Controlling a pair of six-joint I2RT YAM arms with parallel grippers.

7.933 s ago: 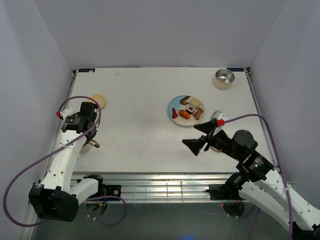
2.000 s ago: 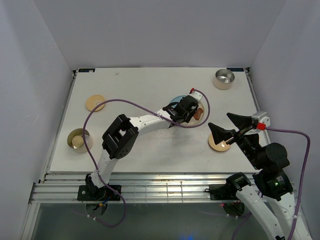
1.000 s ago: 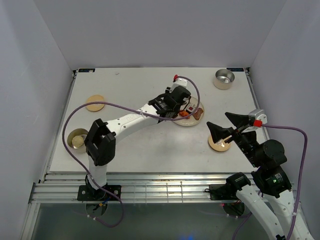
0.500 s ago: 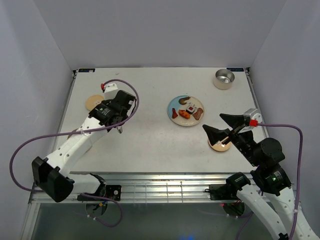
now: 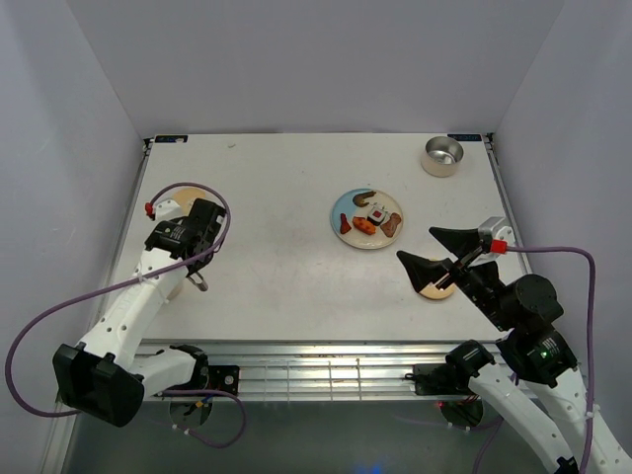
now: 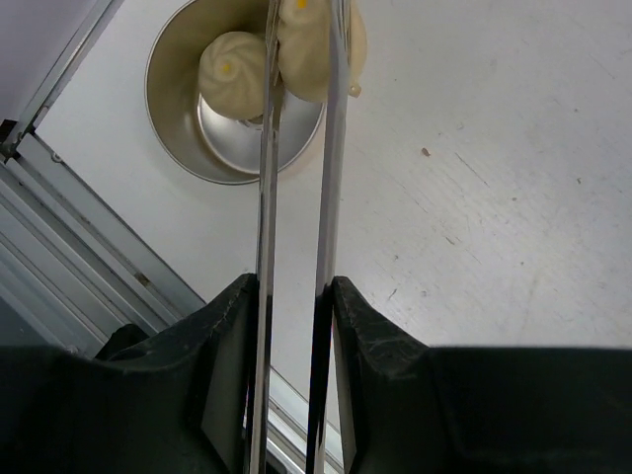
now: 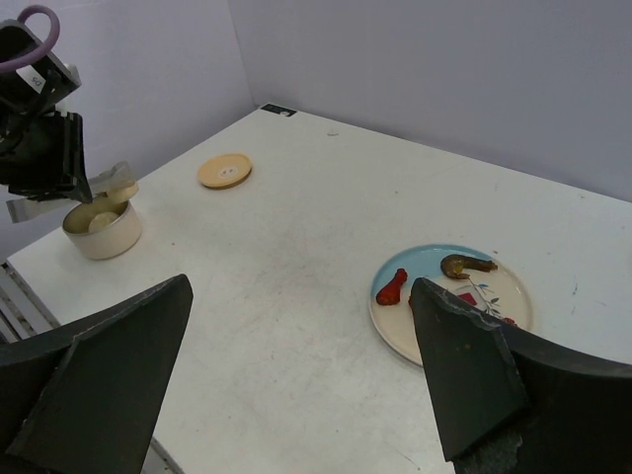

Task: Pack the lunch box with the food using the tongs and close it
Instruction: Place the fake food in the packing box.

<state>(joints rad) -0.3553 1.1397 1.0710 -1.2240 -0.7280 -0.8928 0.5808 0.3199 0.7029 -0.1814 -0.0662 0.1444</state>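
Observation:
My left gripper (image 5: 195,261) (image 6: 293,286) is shut on the silver tongs (image 6: 327,197), whose two arms run out between my fingers. A pale dumpling (image 6: 307,49) (image 7: 124,189) is pinched at the tongs' tips, just above the rim of the round lunch box (image 6: 184,148) (image 7: 103,233). Another dumpling (image 6: 233,73) lies inside the box. The blue-and-white plate (image 5: 343,208) (image 7: 421,262) in mid-table carries a red piece (image 7: 391,286), a brown sausage (image 7: 466,265) and other food. My right gripper (image 5: 438,253) (image 7: 301,286) hangs open above the table, right of the plate, holding nothing.
A tan round lid (image 5: 169,204) (image 7: 225,170) lies behind the lunch box at the left. A second tan lid (image 5: 434,284) sits under my right gripper. A steel tin (image 5: 441,155) stands at the back right corner. The table's near edge runs close to the lunch box.
My left arm has swung from the plate across to the left front, carrying the dumpling in the tongs to just over the lunch box. The right arm rose and shifted a little sideways.

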